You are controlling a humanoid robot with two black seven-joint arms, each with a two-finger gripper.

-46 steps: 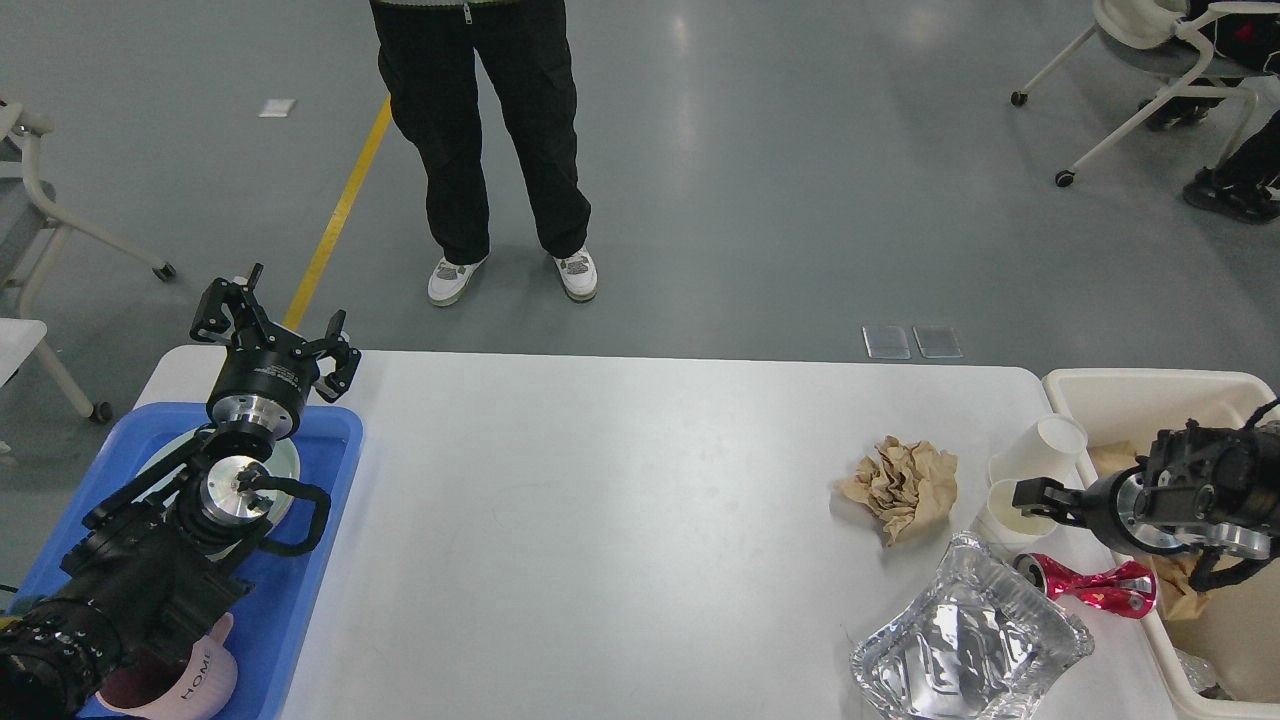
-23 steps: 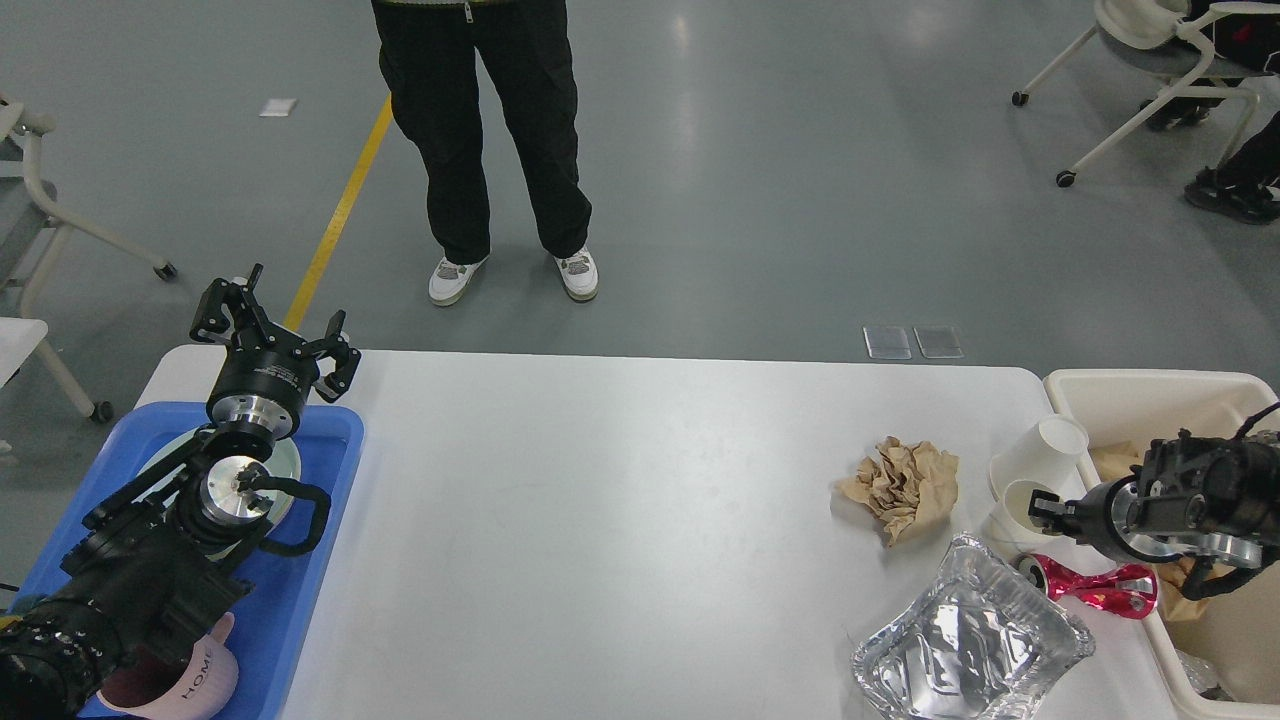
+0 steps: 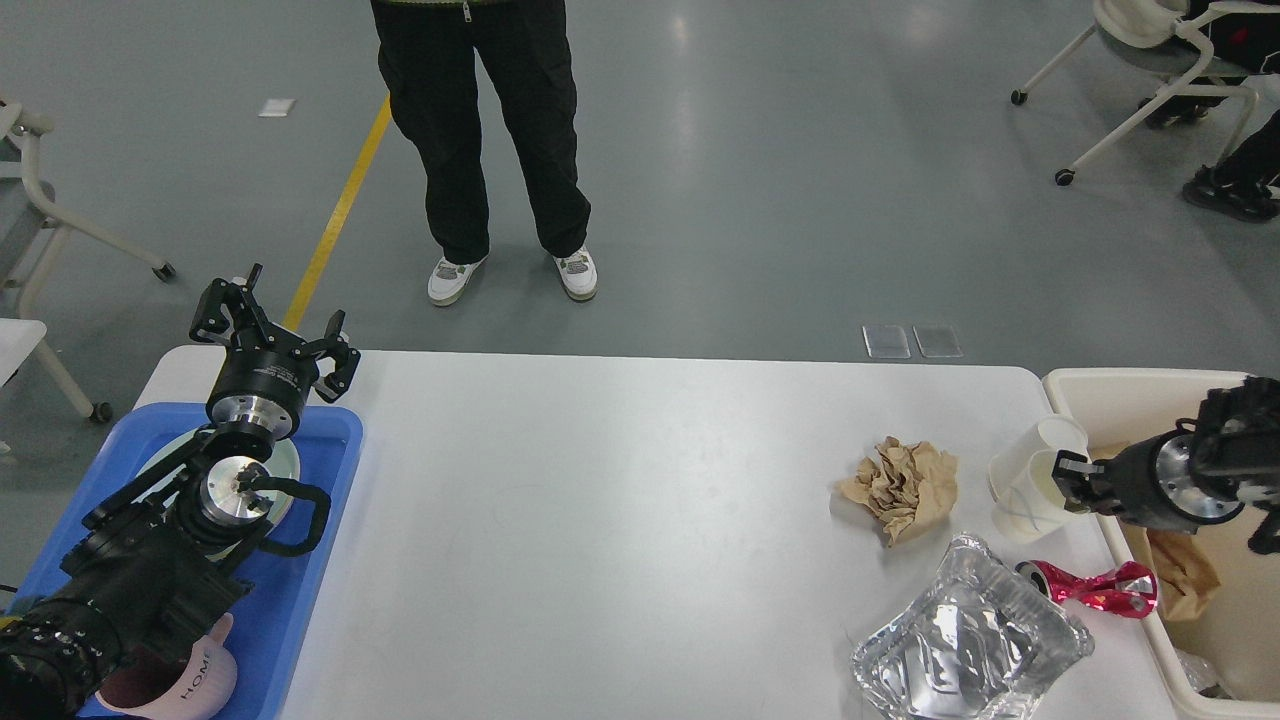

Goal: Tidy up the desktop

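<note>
The white desktop (image 3: 620, 500) carries litter on its right side: a crumpled brown paper (image 3: 900, 485), a crushed foil tray (image 3: 970, 640), a crushed red can (image 3: 1090, 588) and two white paper cups. My right gripper (image 3: 1068, 472) reaches in from the right and is shut on the rim of the nearer paper cup (image 3: 1022, 502), which is tilted and held just off the table. The other cup (image 3: 1045, 438) lies just behind it. My left gripper (image 3: 275, 325) stands open and empty above the table's far left corner.
A cream bin (image 3: 1130, 385) with brown paper in it stands at the right edge. A blue tray (image 3: 335, 430) at the left holds a pale plate (image 3: 290, 468) and a pink mug (image 3: 195, 682). A person (image 3: 490, 130) stands beyond the far edge.
My right gripper closed on the nearer paper cup and rose up and to the right with it, away from the red can. The left arm has not moved.
</note>
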